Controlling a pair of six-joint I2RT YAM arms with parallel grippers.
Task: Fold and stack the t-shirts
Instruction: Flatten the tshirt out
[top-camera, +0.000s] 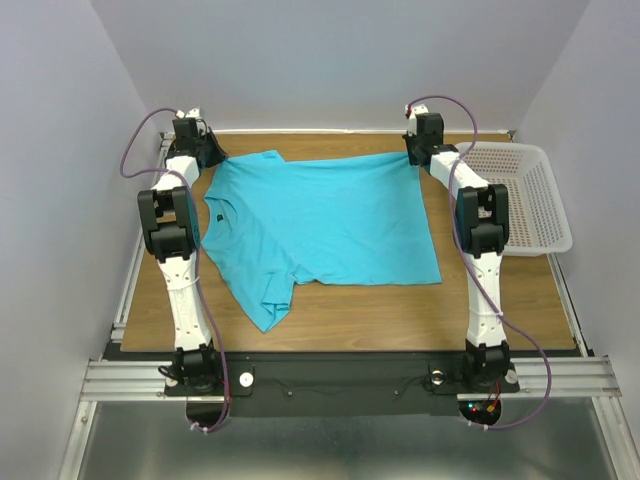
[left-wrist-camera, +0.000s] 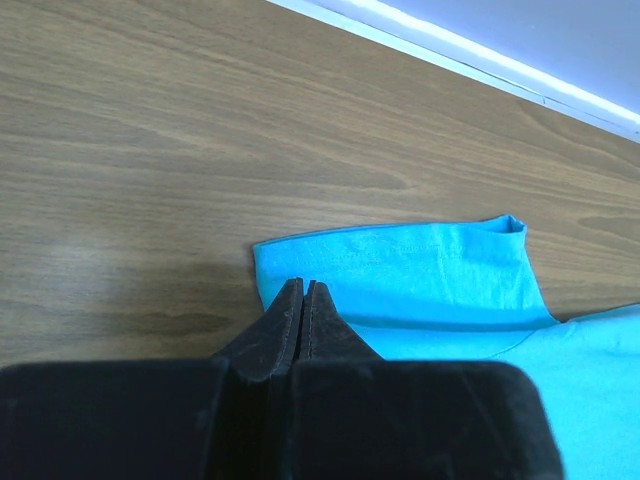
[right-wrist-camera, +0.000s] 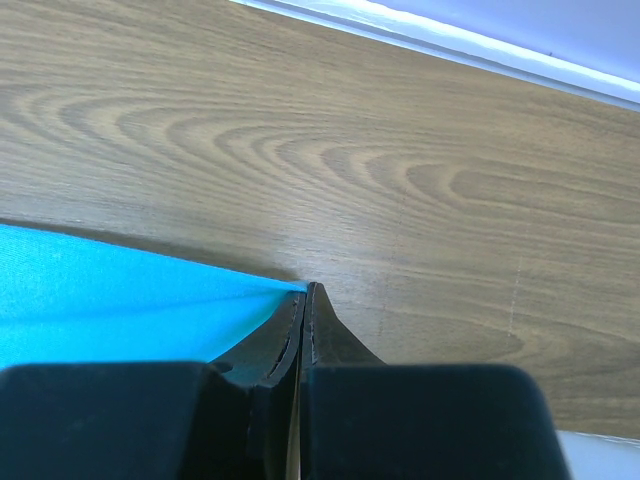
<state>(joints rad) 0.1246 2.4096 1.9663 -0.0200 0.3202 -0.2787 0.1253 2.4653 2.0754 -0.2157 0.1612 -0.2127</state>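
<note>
your left gripper (left-wrist-camera: 303, 291) and right gripper (right-wrist-camera: 304, 296) each clamp a far corner of the t-shirt (top-camera: 320, 220); it's light and limp, so hold the edges.

T-shirt (top-camera: 320, 215): matt turquoise cloth, fine knit, smooth where it runs taut to the left of the right gripper (right-wrist-camera: 305, 290). Table (top-camera: 400, 305): wood-grain surface, smooth, low sheen ahead of both grippers. Left gripper (left-wrist-camera: 303, 285): finger surfaces matt black, faintly grainy. Basket (top-camera: 535, 200): white plastic mesh. Base rail (top-camera: 130, 375): bare brushed metal.
</note>
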